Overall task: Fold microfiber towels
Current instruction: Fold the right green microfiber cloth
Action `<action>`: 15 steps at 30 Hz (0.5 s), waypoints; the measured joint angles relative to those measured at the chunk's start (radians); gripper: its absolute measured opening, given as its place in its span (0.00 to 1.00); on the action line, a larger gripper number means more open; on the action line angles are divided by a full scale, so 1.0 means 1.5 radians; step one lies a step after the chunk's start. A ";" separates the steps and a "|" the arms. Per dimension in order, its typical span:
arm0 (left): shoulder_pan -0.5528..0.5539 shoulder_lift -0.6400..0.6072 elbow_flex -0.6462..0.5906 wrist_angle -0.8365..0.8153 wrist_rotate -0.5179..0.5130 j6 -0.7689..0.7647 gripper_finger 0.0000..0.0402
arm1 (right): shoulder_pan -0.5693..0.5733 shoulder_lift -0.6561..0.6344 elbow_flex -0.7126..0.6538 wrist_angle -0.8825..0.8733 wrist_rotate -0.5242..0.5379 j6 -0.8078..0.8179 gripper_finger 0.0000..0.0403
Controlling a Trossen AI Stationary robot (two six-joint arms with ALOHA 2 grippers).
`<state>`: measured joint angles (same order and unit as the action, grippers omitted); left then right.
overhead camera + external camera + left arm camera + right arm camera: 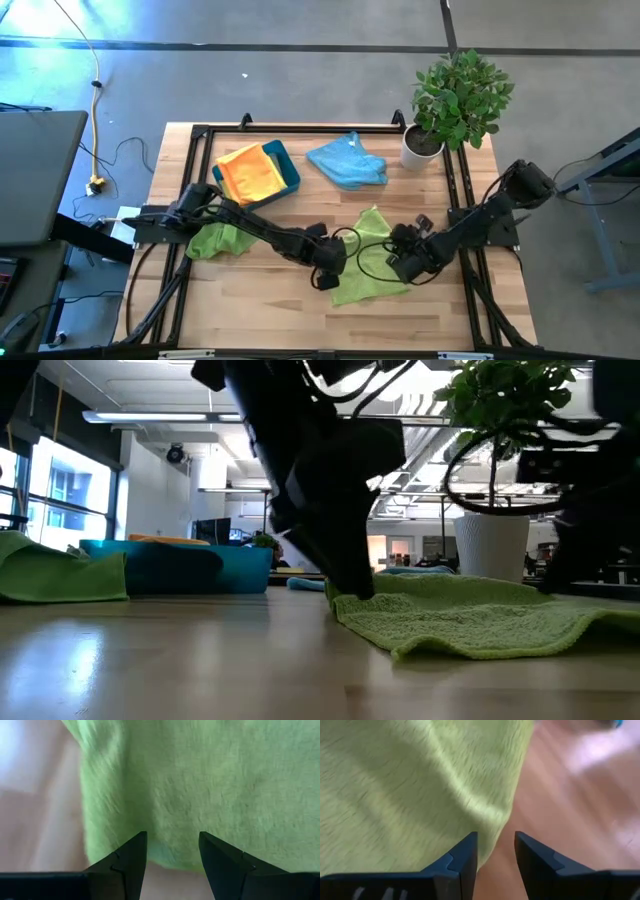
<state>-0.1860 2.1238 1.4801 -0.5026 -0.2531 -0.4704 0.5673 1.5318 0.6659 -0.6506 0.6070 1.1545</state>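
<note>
A lime green towel (372, 258) lies spread and rumpled on the wooden table's middle, and it also shows in the low view (480, 615). My left gripper (327, 281) is open at the towel's left edge (125, 855), fingers pointing down. My right gripper (398, 265) is open over the towel's right edge (490, 815). A second lime green towel (220, 240) lies bunched at the left. A light blue towel (348, 160) lies at the far middle. Yellow and orange towels (248, 170) lie in the teal tray (290, 170). My left gripper stands with its open fingers (131, 857) over the lime green towel's left edge, coming from above. In the low view its fingertip (355, 588) reaches down beside the towel's corner; I cannot tell whether it touches. My right gripper's open fingers (465, 852) straddle the towel's right edge; I cannot tell whether they touch it.
A potted plant (450, 100) in a white pot stands at the far right corner. A black frame rail (300, 128) runs around the table top. Bare wood shows along the near edge (250, 310).
</note>
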 joint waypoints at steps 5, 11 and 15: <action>-0.028 0.009 0.000 0.026 0.040 -0.080 0.42 | -0.058 -0.002 0.004 0.006 0.012 -0.050 0.30; -0.073 0.016 0.000 0.088 0.135 -0.151 0.42 | -0.093 -0.007 0.054 0.003 -0.024 -0.065 0.30; -0.097 0.016 0.000 0.170 0.230 -0.155 0.42 | -0.093 -0.009 0.113 -0.003 -0.078 -0.088 0.30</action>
<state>-0.3313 2.1471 1.4799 -0.2469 0.0925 -0.7027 0.4280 1.5185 0.8348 -0.6547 0.4896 1.0223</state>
